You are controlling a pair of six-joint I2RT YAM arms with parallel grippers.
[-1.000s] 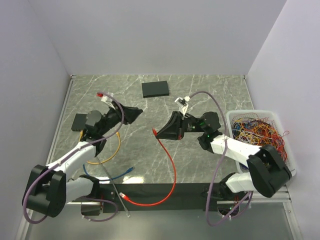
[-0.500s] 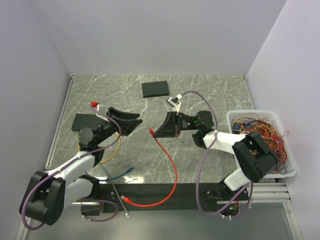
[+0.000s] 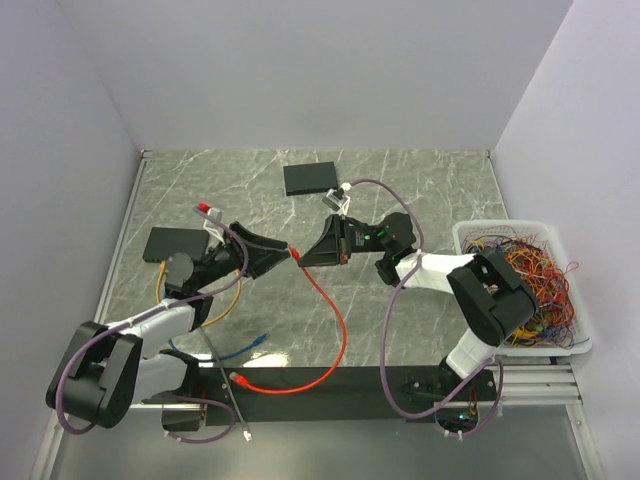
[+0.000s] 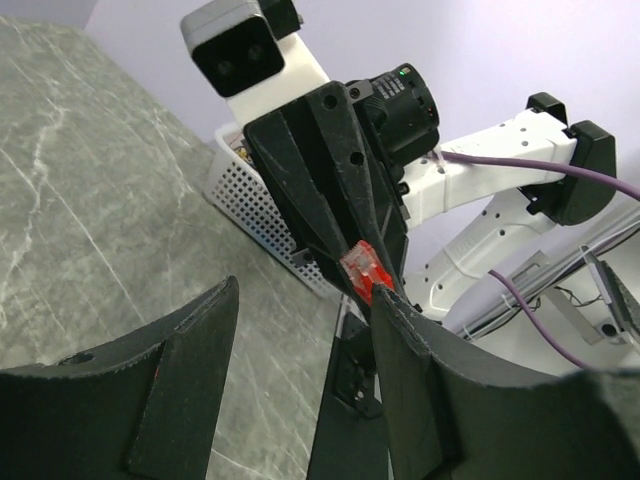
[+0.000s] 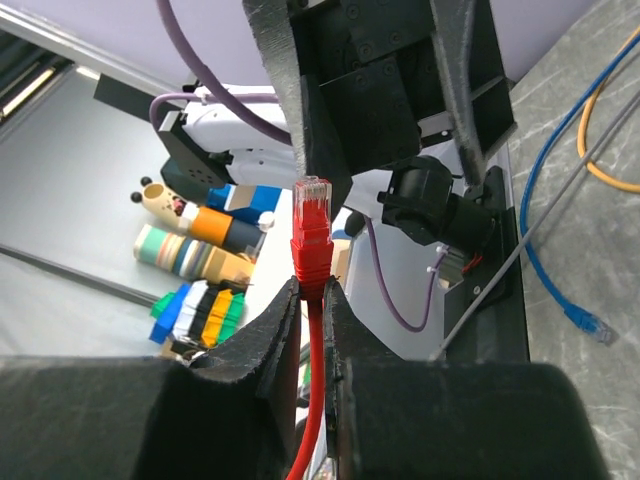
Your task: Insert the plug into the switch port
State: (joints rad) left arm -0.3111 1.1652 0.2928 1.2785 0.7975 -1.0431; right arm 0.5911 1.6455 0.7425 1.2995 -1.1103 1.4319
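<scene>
A red plug (image 3: 296, 254) on a red cable (image 3: 335, 320) hangs above the table's middle, with my right gripper (image 3: 305, 258) shut on the cable just behind it. In the right wrist view the plug (image 5: 312, 225) stands up out of the shut gripper (image 5: 314, 295). My left gripper (image 3: 281, 254) faces it, open, tips right at the plug. In the left wrist view the plug (image 4: 365, 272) sits just past the right-hand fingertip of my open left gripper (image 4: 305, 375). Two flat black boxes lie at the back (image 3: 311, 178) and at the left (image 3: 165, 243); no switch port shows.
A white basket (image 3: 470, 232) full of coloured wires stands at the right edge. Loose yellow (image 3: 228, 300), blue (image 3: 240, 350) and grey (image 3: 225, 370) cables lie at the front left. A black strip (image 3: 380, 385) runs along the near edge.
My right gripper has carried the red plug left, up to the left gripper. The left gripper has opened wider and swung to face it. The cable's loose end slid left.
</scene>
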